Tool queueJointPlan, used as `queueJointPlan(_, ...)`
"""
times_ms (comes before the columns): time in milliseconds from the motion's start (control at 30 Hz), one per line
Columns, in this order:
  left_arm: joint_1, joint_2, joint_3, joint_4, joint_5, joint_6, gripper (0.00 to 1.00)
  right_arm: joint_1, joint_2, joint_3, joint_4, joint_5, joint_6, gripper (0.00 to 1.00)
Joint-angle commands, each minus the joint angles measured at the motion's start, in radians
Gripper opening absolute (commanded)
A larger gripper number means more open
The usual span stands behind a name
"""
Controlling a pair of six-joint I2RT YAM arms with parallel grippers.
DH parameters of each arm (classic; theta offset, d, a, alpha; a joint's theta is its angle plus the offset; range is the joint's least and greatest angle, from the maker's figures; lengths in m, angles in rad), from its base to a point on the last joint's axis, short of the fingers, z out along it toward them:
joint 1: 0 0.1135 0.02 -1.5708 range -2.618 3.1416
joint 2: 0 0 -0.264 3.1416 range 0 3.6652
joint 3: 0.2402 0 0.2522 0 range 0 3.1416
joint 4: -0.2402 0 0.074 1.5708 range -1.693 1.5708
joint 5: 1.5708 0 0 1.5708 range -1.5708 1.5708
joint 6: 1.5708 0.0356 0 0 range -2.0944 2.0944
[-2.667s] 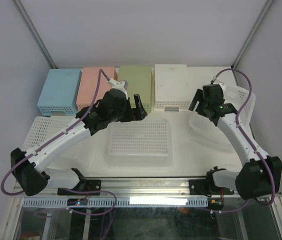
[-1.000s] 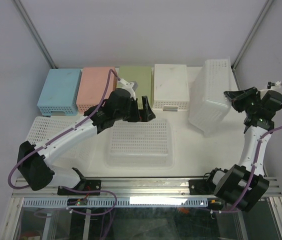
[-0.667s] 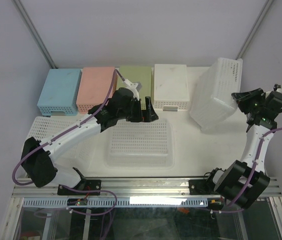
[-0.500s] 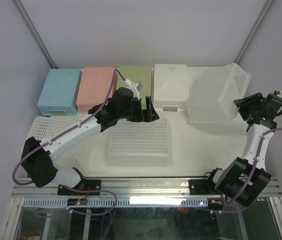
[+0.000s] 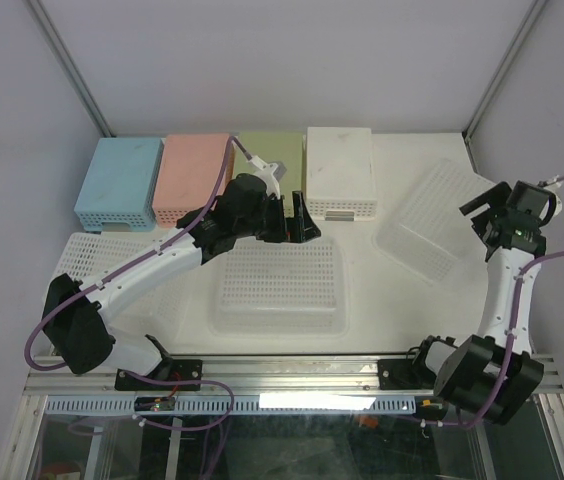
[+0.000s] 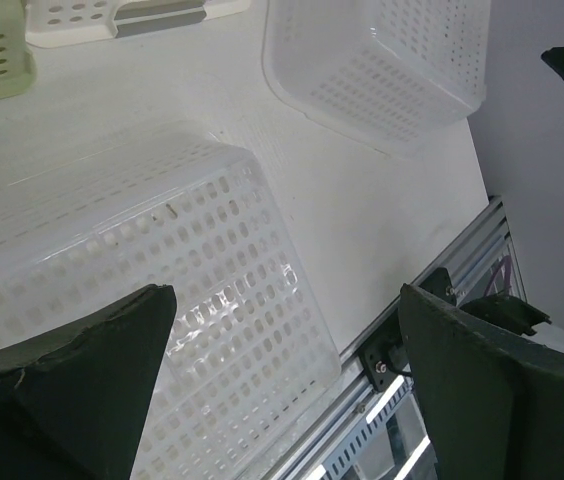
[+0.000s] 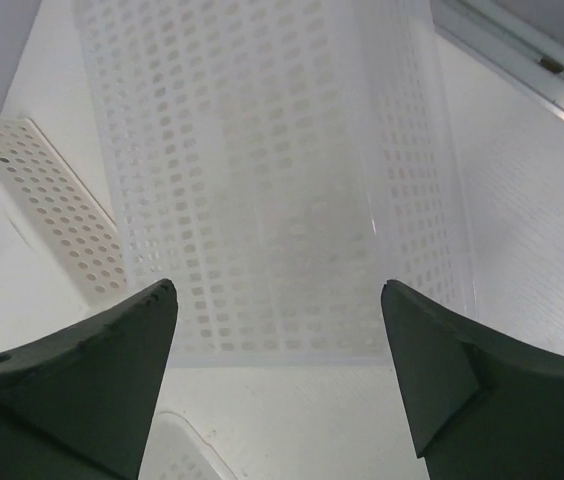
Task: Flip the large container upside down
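**Top external view.** Locate the large container [image 5: 430, 222] on the right side of the table [image 5: 382, 300], set diagonally, perforated base uppermost, apparently rim down. Find the right gripper [image 5: 480, 220] just beside its right-hand edge, jaws spread and clear of the plastic. Find the left gripper [image 5: 292, 222] above the far edge of the centre basket [image 5: 277, 290], jaws spread, holding nothing.

**Left wrist view.** Confirm the left gripper [image 6: 284, 300] wide apart over the centre basket [image 6: 162, 290]. See the large container [image 6: 382, 60] well apart, toward the right of the table.

**Right wrist view.** Confirm the right gripper [image 7: 277, 290] wide apart with nothing clamped, looking down on the large container [image 7: 252, 180].

**Handling.** Treat as light, thin-walled plastic, probably flexible under squeeze, smooth, and prone to sliding on the table. Take hold at 1 rim edge or a short end wall, pinching through the wall thickness, never across the full width. Judge the inversion as apparently done. Check for all 4 rim sides seated flat.
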Motion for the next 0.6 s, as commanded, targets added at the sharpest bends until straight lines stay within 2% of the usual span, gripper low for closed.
queueJointPlan(0, -0.011, -0.020, 0.014, 0.059, 0.002, 0.014, 0.99, 0.079, -0.084, 0.119, -0.022, 0.162, -0.062, 0.87)
queueJointPlan(67, -0.009, -0.019, 0.022, 0.060, -0.014, 0.025, 0.99, 0.121, -0.113, 0.148, -0.021, 0.143, -0.076, 0.88)
queueJointPlan(167, -0.009, -0.027, 0.035, 0.059, -0.070, 0.040, 0.99, 0.206, -0.154, 0.207, -0.006, 0.047, -0.099, 0.98)
queueJointPlan(233, -0.010, -0.034, 0.044, 0.054, -0.110, 0.052, 0.99, 0.282, -0.149, 0.260, -0.020, 0.002, -0.129, 0.99)
queueJointPlan(400, -0.008, -0.067, 0.068, -0.002, -0.239, 0.079, 0.99, 0.444, -0.077, 0.390, -0.115, 0.093, -0.177, 0.99)
queueJointPlan(567, -0.008, -0.122, 0.039, -0.014, -0.351, 0.071, 0.99, 0.468, -0.040, 0.438, -0.163, 0.141, -0.198, 0.99)
